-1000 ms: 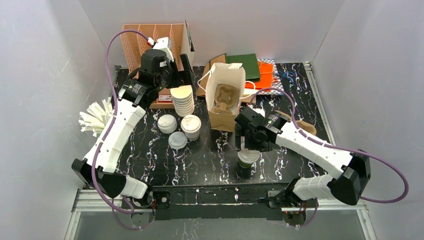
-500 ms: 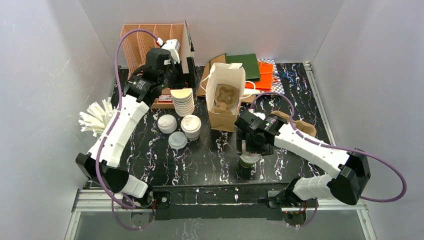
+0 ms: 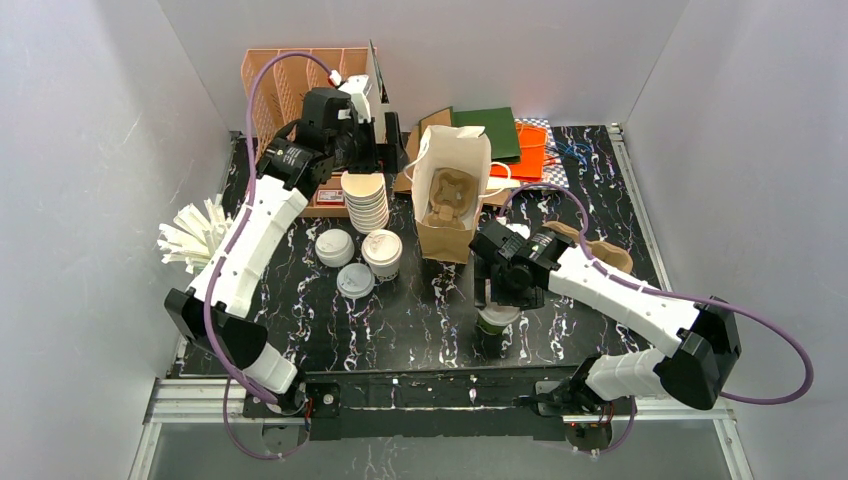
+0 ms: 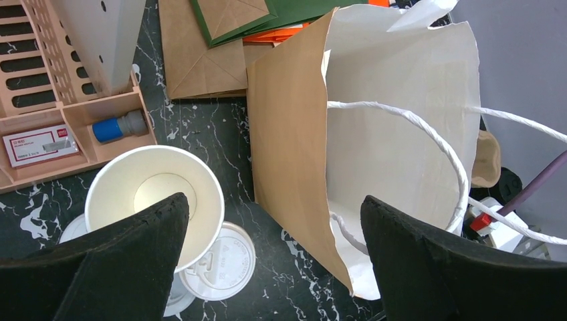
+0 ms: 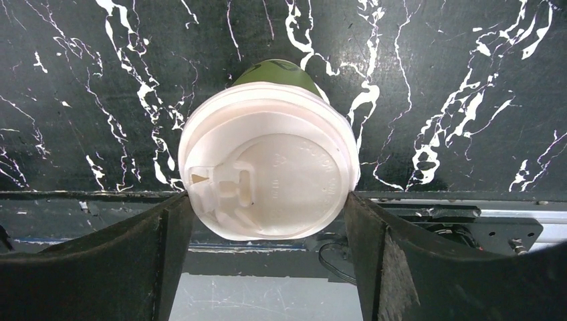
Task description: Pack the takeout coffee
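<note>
Green paper walls and a round white sip lid mark the green-walled cup [image 5: 267,170], which stands upright near the front edge of the black, white-veined counter [image 3: 400,320], well apart from the paper bag [image 3: 445,240]. The right pincer [image 5: 267,200] hangs straight over it, with one dark finger on each side of the lid. In the wrist view the finger edges meet the lid's rim, but I cannot tell whether they press on the cup.

The left pincer [image 4: 271,200] hovers at the back of the counter with its jaws spread wide and nothing between them. It hangs above the gap between the stack of lidless cups [image 4: 155,200] and the paper bag. The bag stands upright and open, brown outside and white inside, with a pulp carrier [image 3: 447,198] sitting in it. A second lidded cup [image 3: 382,250], pale with brown markings, stands just in front of the stack, left of the bag. Two more white lids [image 3: 335,245] lie just left of that cup; whether cups sit under them is not clear.
</note>
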### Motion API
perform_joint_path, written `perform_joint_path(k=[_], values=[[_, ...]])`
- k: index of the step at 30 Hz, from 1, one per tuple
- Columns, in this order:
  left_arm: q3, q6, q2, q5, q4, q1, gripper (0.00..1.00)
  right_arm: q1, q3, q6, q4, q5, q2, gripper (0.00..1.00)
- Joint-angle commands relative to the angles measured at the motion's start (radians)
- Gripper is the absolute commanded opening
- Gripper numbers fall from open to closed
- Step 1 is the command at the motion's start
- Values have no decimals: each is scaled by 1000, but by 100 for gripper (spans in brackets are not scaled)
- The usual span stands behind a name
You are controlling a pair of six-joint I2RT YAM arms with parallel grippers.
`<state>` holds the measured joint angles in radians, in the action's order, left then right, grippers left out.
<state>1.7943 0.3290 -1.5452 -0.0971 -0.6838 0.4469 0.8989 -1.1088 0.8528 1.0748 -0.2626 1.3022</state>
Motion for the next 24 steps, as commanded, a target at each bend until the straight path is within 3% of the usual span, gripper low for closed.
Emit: perform_joint_path(k=[1,10,15,24], values=[[51,-28,-10,-39,-36,-4,98,6,-42,-8,12,-25,-13,81],[70,-24,-50,-87,-37,-4,98,6,-77,-45,19,-53,6,79],[83,-24,-64,-97,-41,-4,98,4,-84,-60,27,-59,54,98],[100,-30,-74,-93,-64,-4,98,0,-116,-54,50,-82,81,98]])
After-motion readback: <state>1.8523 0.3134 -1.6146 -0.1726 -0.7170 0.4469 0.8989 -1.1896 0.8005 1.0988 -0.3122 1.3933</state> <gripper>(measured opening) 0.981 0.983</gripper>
